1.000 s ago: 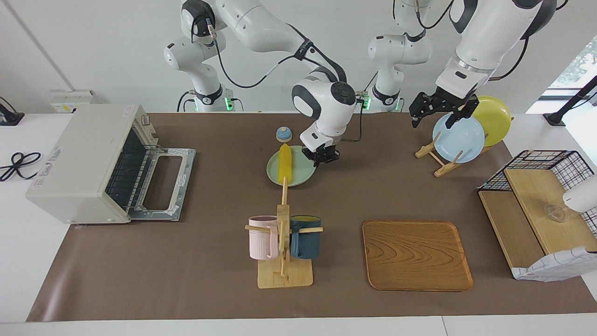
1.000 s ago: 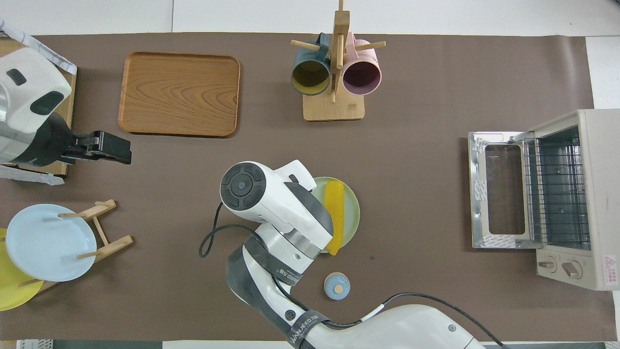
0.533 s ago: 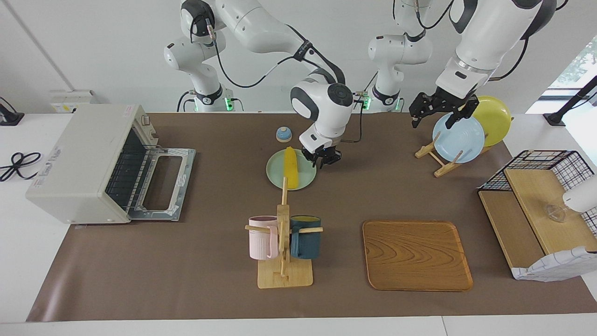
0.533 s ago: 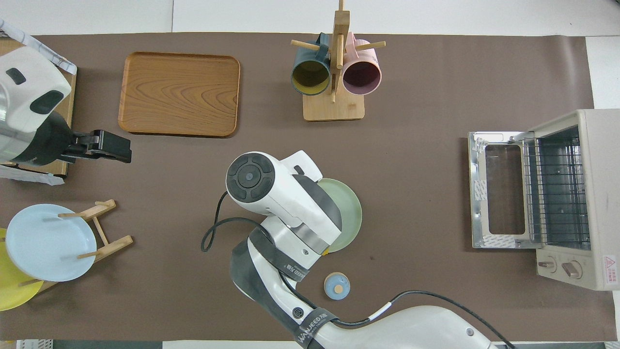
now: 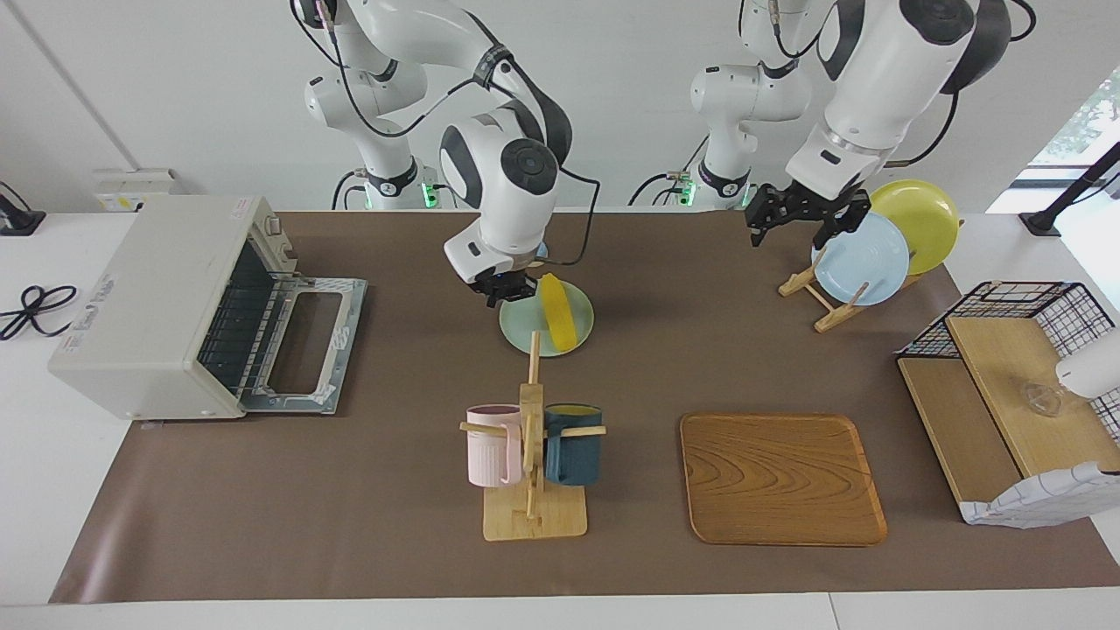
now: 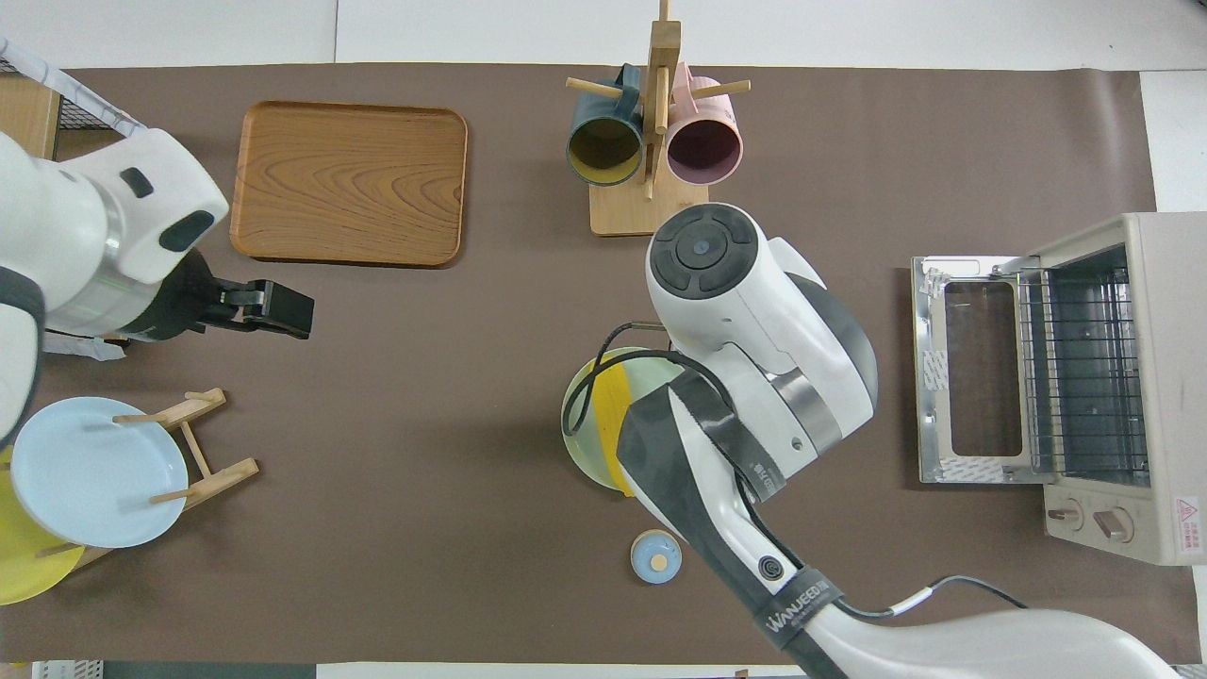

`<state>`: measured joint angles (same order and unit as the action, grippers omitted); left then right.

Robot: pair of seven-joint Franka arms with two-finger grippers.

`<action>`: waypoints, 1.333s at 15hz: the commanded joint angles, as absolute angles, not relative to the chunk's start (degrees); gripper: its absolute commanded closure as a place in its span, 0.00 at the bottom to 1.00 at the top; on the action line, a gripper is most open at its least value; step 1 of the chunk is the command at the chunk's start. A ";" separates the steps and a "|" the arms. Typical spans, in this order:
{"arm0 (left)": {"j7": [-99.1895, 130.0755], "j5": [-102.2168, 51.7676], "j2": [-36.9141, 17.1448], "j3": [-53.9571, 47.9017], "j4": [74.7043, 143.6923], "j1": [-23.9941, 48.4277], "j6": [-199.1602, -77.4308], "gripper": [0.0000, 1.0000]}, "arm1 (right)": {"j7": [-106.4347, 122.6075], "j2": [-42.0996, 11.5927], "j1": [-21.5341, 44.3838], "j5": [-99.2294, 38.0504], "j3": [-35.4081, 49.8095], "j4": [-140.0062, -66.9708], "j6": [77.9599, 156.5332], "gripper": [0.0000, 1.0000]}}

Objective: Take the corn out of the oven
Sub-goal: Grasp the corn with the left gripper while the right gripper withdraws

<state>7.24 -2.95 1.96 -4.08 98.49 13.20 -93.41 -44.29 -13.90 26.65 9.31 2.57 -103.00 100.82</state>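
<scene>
- Lying on the pale green plate (image 5: 525,328) at mid-frame in the facing view, the corn (image 5: 556,322) is out of the oven (image 5: 149,306) and rests slantwise across the plate.
- Standing at the left of the facing view, the oven has its door (image 5: 306,343) folded down flat on the table (image 5: 367,490), and the wire rack inside shows bare.
- Bare brown table stretches between the oven door and the plate, and more lies along the lower edge of the facing view under the mug rack (image 5: 531,455) and the wooden tray (image 5: 781,478).
- The right gripper (image 5: 501,291) hangs just over the plate's rim on the oven's side, beside the corn and apart from it, fingertips together and holding nothing.
- In the overhead view the right arm's wrist covers much of the plate and the corn's (image 6: 612,424) lower end; the right gripper itself is hidden there.
- The small blue knob (image 6: 655,555) is mostly hidden by the right arm in the facing view.
- The left gripper (image 5: 798,223) hovers at the upper right of the facing view, beside the plate stand (image 5: 818,297) with its blue and yellow plates, jaws apart and empty.
</scene>
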 commanded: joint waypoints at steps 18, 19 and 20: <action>41.84 -2.11 -19.25 -3.43 109.16 44.74 -128.84 0.00 | -24.70 -8.88 2.11 17.40 3.43 -126.12 125.51 1.00; 41.84 -2.11 -19.60 -3.43 109.33 44.82 -129.72 0.00 | -24.61 -8.96 2.11 17.40 3.34 -126.21 125.77 1.00; 42.18 -2.11 -20.82 -3.43 109.42 44.91 -131.29 0.00 | -24.61 -9.14 2.11 17.40 3.34 -126.38 126.38 1.00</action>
